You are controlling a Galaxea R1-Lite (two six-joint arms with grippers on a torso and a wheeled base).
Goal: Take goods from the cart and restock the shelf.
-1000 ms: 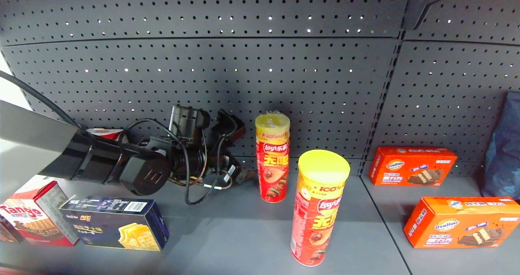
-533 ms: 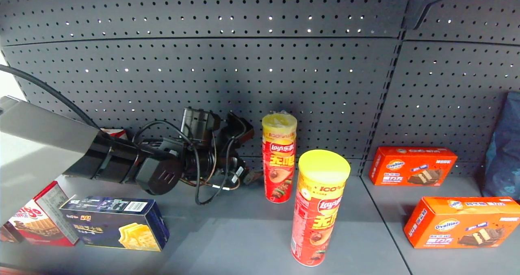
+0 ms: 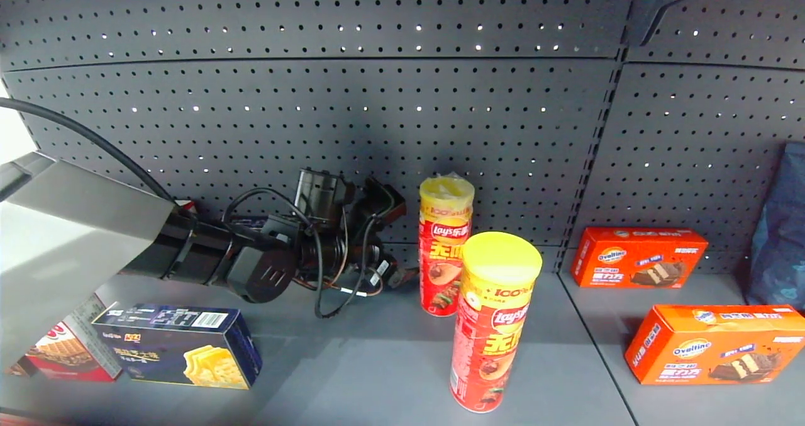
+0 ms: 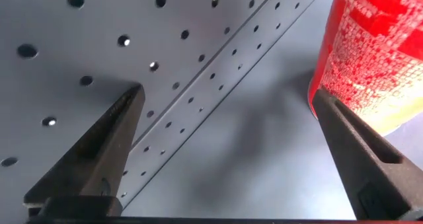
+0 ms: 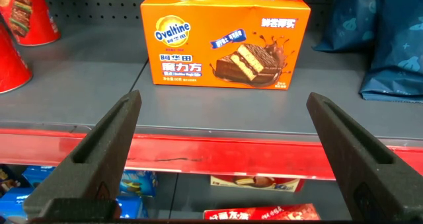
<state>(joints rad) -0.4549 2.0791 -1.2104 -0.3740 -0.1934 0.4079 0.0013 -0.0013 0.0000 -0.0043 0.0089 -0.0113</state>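
Red rear can (image 3: 444, 243) stands beside left claw (image 4: 226, 92) (spread wide).

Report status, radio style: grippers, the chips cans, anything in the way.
Left gripper open, low over shelf, one finger beside rear chips can. Right gripper open, empty, facing orange box. Front chips can close ahead of rear chips can.

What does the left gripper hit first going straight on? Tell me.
The left gripper would probably meet the rear chip can first: one of its fingers sits at the can's base. Between the open fingers lies the back wall; depth is unclear.
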